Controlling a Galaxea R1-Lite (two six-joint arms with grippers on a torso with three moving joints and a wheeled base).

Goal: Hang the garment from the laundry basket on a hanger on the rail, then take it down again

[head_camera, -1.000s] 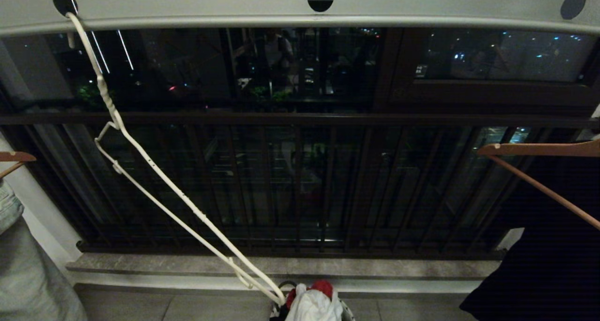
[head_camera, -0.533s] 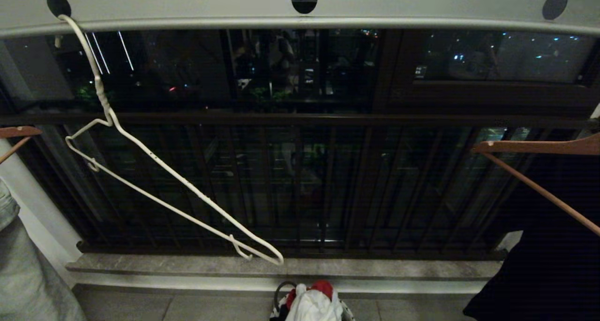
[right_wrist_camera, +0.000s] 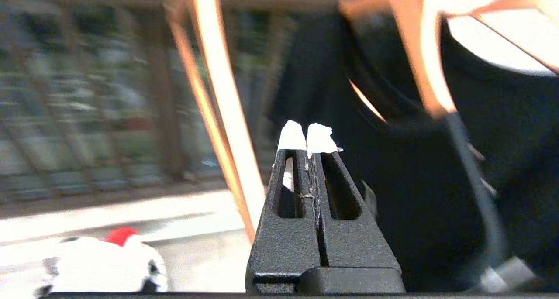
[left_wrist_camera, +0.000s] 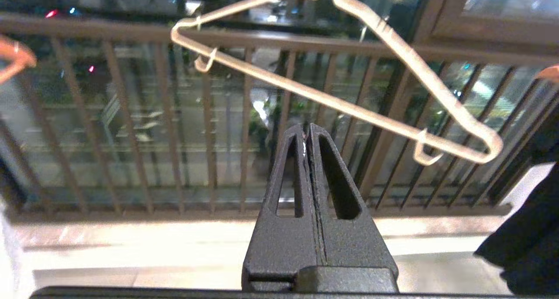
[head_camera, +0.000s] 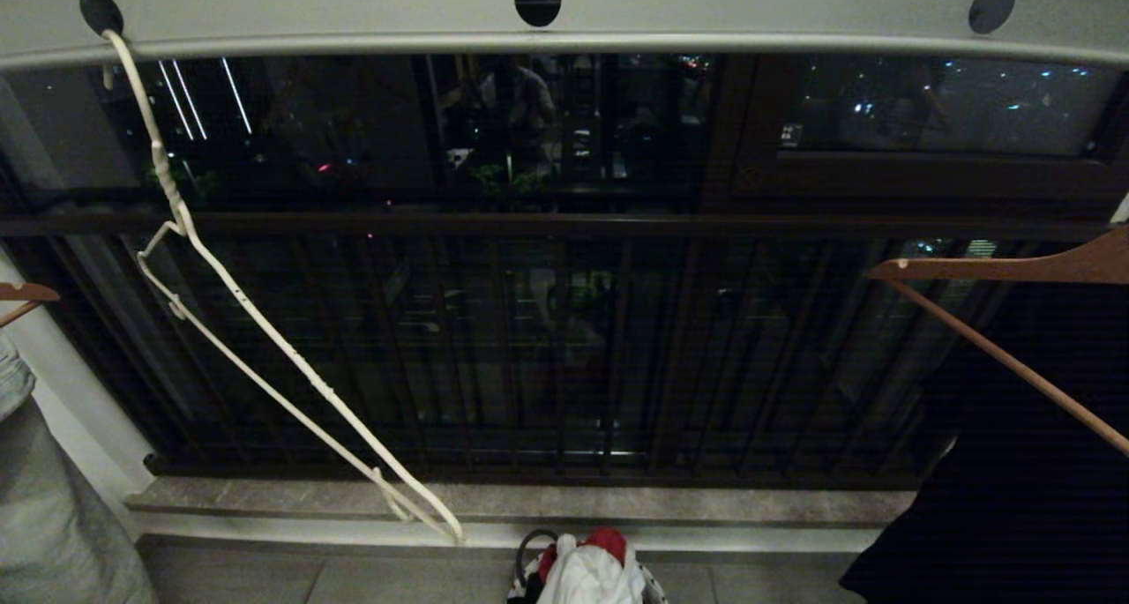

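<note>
The left gripper (left_wrist_camera: pixel 309 131), two black fingers pressed together and holding nothing, points at a dark brown window railing (left_wrist_camera: pixel 131 115) with night lights behind the glass. Ahead of it a thin white wire hanger (left_wrist_camera: pixel 332 102) dangles tilted, bare, its hook in the end hole of the long pale grey-white metal rail (head_camera: pixel 353 9) overhead, near that rail's left end. The right gripper (right_wrist_camera: pixel 305 135), its white-tipped black fingers also closed on nothing, sits before a black garment (right_wrist_camera: pixel 415 181) draped on a brown wooden hanger (right_wrist_camera: pixel 218 94). Below the railing runs a grey stone sill (head_camera: pixel 617 503) and pale tiled floor (head_camera: pixel 265 577). On the floor by the sill stands a small round basket with a black-and-white patterned rim (head_camera: pixel 653 585); the white T-shirt (head_camera: pixel 591 577) is bundled inside it, with a red cloth (head_camera: pixel 609 540) behind it.
</note>
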